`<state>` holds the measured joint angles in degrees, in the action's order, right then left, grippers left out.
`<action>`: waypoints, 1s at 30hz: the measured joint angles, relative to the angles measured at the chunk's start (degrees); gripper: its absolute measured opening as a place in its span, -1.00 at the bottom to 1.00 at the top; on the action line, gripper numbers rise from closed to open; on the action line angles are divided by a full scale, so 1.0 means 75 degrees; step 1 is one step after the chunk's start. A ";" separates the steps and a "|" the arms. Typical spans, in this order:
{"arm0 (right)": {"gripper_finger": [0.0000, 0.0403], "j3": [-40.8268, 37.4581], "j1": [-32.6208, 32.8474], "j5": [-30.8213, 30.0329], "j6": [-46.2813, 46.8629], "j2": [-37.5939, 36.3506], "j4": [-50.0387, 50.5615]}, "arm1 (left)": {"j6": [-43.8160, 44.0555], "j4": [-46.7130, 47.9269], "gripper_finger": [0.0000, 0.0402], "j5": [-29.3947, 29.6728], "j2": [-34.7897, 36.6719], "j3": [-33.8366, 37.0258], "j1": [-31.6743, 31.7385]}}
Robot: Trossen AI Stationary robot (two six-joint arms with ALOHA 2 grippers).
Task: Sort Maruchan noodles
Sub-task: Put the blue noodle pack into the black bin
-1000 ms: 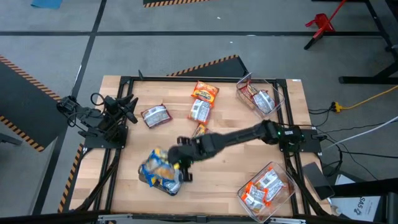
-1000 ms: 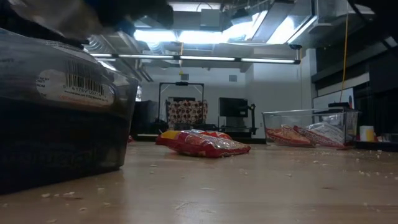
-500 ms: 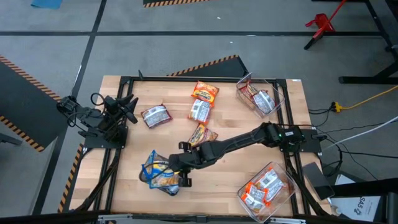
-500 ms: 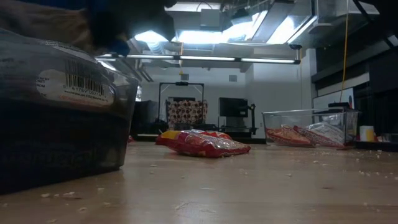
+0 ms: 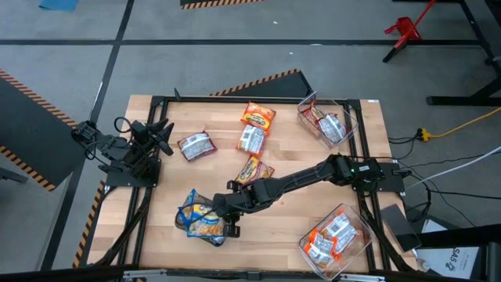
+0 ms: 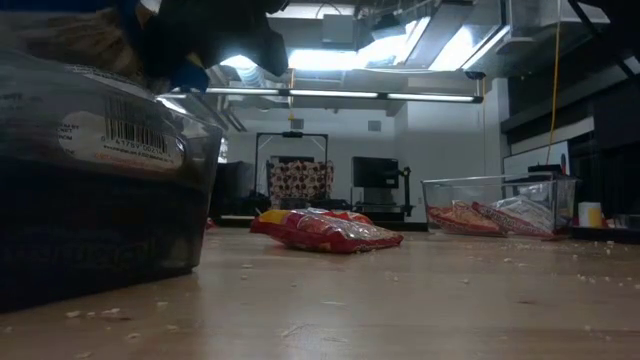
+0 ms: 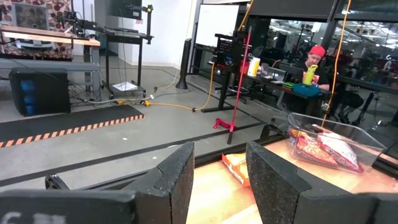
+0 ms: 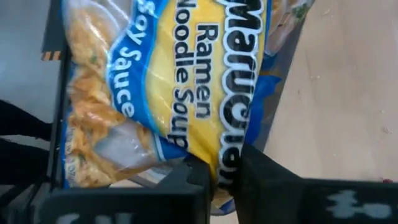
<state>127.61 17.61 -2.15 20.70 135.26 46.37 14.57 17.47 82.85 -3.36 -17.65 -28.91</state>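
Observation:
My right gripper (image 5: 227, 217) reaches across the table to the clear bin (image 5: 205, 221) at the near left and is shut on a blue-yellow Maruchan packet (image 8: 186, 81). That bin holds other blue-yellow packets. In the low view the gripper (image 6: 205, 40) shows dark above the bin (image 6: 100, 180). Loose packets lie flat on the table: a silver-white and dark red one (image 5: 196, 146), an orange-red one (image 5: 257, 116), a silver one (image 5: 251, 139) and a yellow and dark red one (image 5: 255, 168). My left gripper (image 7: 221, 168) waits open at the table's left edge. My right gripper pinches the blue-yellow packet by its edge (image 8: 227, 163) between the two fingers (image 8: 264, 177). The fingers come from above, slanting toward the table's left. The packet spreads out ahead of them over the bin's other packets; whether it rests on them I cannot tell.
A clear bin (image 5: 327, 121) at the far right holds dark red and silver packets; another (image 5: 337, 235) at the near right holds orange-red ones. Bare wood lies between the bins at mid-table. Beyond the table a person (image 7: 311, 62) sits at a desk.
My right gripper has carried the blue-yellow packet toward the table's near edge and down, from above the bin's far side to over the packets in the bin. It has stayed shut on the packet.

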 joint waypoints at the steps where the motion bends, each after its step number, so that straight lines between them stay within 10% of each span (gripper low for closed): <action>1: -0.79 -0.0003 0.0000 0.0044 0.0018 0.0000 -0.0003 | 0.0000 0.0000 -0.30 0.0002 0.0000 0.0000 0.0000; 21: -0.30 0.0006 0.0048 0.1243 0.0435 -0.0481 0.0559 | -0.0020 0.0000 -0.30 0.0000 0.0000 0.0000 0.0002; 30: -0.40 0.0041 0.0250 0.0357 -0.1150 -0.0375 -0.2681 | -0.0006 -0.0027 -0.30 -0.0149 0.0000 0.0000 0.0003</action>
<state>127.91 19.48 0.52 12.08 132.45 26.26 14.52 17.27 81.73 -3.36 -17.65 -28.88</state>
